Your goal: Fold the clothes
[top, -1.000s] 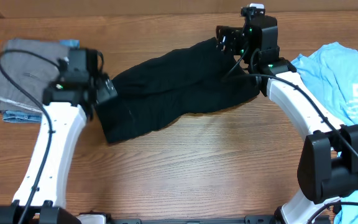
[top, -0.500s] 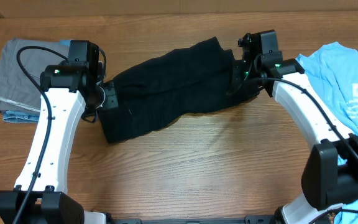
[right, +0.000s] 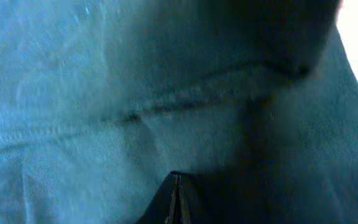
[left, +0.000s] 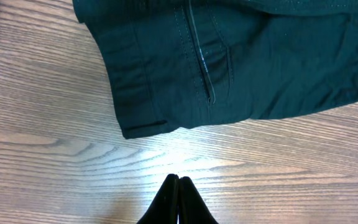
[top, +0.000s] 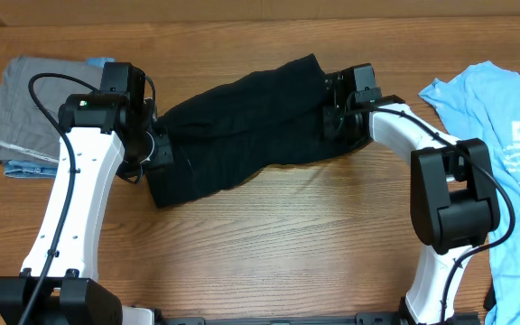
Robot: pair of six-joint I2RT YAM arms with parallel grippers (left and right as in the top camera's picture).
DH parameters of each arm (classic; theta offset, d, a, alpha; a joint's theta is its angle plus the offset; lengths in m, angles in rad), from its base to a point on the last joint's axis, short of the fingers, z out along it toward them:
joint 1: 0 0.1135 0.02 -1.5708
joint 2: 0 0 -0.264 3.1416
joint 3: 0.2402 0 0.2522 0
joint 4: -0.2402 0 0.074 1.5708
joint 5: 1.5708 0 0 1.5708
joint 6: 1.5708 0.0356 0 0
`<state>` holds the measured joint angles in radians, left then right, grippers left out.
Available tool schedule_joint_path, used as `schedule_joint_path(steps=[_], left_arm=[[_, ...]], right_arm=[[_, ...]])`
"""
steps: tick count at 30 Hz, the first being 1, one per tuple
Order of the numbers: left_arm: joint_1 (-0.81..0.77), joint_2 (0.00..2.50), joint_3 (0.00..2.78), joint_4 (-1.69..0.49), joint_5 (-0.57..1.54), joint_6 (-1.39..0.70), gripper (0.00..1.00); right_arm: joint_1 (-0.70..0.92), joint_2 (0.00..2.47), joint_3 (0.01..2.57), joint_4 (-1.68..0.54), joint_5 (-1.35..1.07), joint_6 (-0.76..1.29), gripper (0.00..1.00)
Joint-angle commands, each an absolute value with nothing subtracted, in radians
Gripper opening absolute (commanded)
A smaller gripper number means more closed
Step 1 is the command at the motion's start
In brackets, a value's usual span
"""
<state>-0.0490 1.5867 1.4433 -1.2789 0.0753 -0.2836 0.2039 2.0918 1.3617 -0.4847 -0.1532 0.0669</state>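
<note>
The clothes here are a black garment (top: 242, 126), lying crumpled across the middle of the table, and a light blue T-shirt (top: 513, 153) with white print at the right edge. My left gripper (top: 156, 144) is shut beside the black garment's left end. In the left wrist view its tips (left: 178, 178) meet over bare wood, just short of the garment's hem (left: 142, 127). My right gripper (top: 328, 113) is shut low over the garment's right end. In the right wrist view its closed tips (right: 176, 175) point at the fabric (right: 104, 93), with no cloth visible between them.
A folded grey garment (top: 34, 108) lies on another folded piece at the far left, just behind the left arm. Bare wooden table (top: 287, 235) stretches in front of the black garment.
Both grippers have gone from open to shut. The right gripper has come down onto the black garment's right end. The left gripper has shifted slightly toward the garment's left end.
</note>
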Motion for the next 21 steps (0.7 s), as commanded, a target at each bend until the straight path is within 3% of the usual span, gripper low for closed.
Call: schedule_joint_path(steps=[1,8,14,17,18,21], left_arm=[[-0.053,1.584,1.439,-1.279,0.086,-0.264,0.04],[-0.053,1.584,1.439,-1.282,0.086,-0.239,0.04],[-0.054,1.584,1.439,-1.287,0.086,-0.231,0.04],[-0.054,1.584,1.439,-1.285,0.086,-0.231,0.11],[-0.054,1.584,1.439,-1.284,0.086,-0.231,0.14],[-0.054,1.584,1.439,-1.286,0.086,-0.231,0.32]], right_arm=[[0.196,2.101,1.348,-0.603,-0.142,0.056,0.04],[0.192,2.101,1.345,-0.791,-0.043,0.145,0.04],[0.187,2.041,1.375,-0.775,-0.047,0.156,0.04],[0.140,1.924,1.436,-0.838,-0.077,0.157,0.06],[0.115,1.885,1.446,-0.850,-0.097,0.157,0.16],[0.017,1.813,1.448,-0.871,-0.164,0.157,0.59]])
